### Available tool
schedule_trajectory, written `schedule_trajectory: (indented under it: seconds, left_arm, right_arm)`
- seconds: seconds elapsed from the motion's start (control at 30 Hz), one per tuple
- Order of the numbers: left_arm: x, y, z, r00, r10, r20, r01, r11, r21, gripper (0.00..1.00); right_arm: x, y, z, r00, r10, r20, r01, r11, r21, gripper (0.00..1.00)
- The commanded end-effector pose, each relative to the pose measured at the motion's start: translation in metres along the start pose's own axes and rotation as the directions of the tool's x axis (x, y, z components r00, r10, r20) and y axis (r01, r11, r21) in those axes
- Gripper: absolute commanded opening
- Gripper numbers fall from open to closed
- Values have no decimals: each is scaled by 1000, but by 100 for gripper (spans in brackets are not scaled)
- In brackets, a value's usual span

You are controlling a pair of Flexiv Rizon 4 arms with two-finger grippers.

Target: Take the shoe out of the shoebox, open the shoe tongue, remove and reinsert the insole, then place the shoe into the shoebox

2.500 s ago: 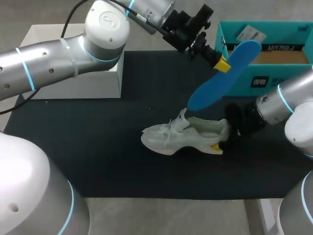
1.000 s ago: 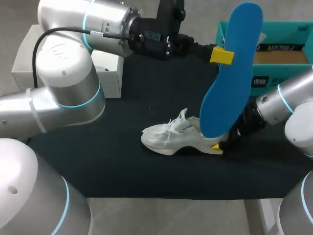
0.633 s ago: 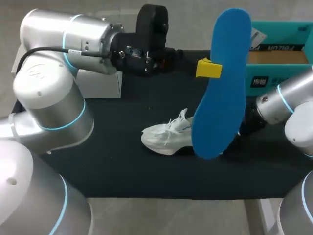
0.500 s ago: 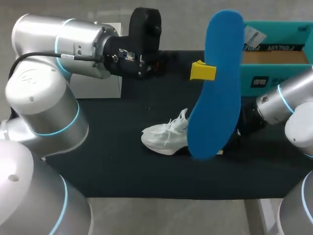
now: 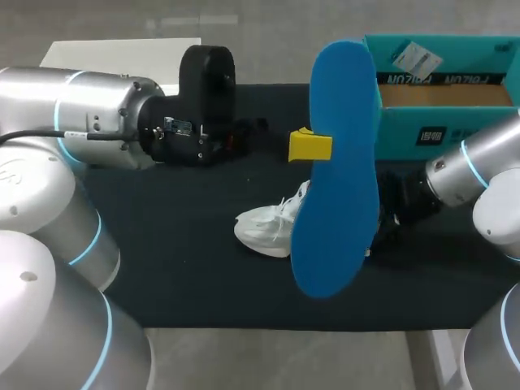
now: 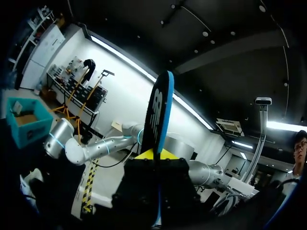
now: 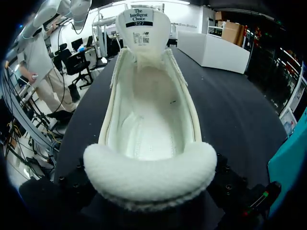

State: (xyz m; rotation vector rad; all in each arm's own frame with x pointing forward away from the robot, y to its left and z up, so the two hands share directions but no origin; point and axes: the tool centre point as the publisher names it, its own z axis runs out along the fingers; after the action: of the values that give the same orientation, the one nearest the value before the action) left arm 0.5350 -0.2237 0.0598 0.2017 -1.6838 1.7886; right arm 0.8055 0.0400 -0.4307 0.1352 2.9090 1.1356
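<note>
Over counter [image 5: 162, 268] centre | left jaws clamped on blue insole [image 5: 337, 162], held upright; it has swung from 1 o'clock toward 7 o'clock and now hides the heel of white shoe [image 5: 268, 227] | shoe unmoved at centre | right jaws at heel, grip cannot be told | teal shoebox [image 5: 443, 126] at 2 o'clock carries print | tongue label [image 7: 138, 21] printed

A black mat [image 5: 187, 268] covers the grey table [image 5: 284, 357], and directly on it lie a white shoe [image 5: 264, 227] near the middle (sole down, toe toward the left), a teal shoebox [image 5: 455, 122] at the far right and a white box [image 5: 106, 53] at the far left edge.
</note>
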Motion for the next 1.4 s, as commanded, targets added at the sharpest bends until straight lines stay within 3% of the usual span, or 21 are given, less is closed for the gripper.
schedule_trajectory:
  seconds: [0.03,0.57,1.1,1.13,1.17,1.2,1.4]
  left_arm:
    - [11,14,-13,1000,7,22,-10,992,129,0]
    - [-16,5,-15,1000,22,8,-22,995,99,0]
    - [-23,1,-12,1000,21,1,-21,995,101,0]
    - [-23,1,-12,1000,21,1,-21,995,101,0]
    - [-23,1,-12,1000,21,1,-21,995,101,0]
    - [-23,1,-12,1000,21,1,-21,995,101,0]
    - [-23,1,-12,1000,21,1,-21,995,101,0]
  right_arm:
    - [1,-2,4,1000,1,2,-1,1000,3,0]
    - [1,-2,4,1000,1,2,-1,1000,3,0]
    - [1,-2,4,1000,1,2,-1,1000,3,2]
    - [1,-2,4,1000,1,2,-1,1000,3,12]
    - [1,-2,4,1000,1,2,-1,1000,3,33]
    - [1,-2,4,1000,1,2,-1,1000,3,100]
    - [1,-2,4,1000,1,2,-1,1000,3,100]
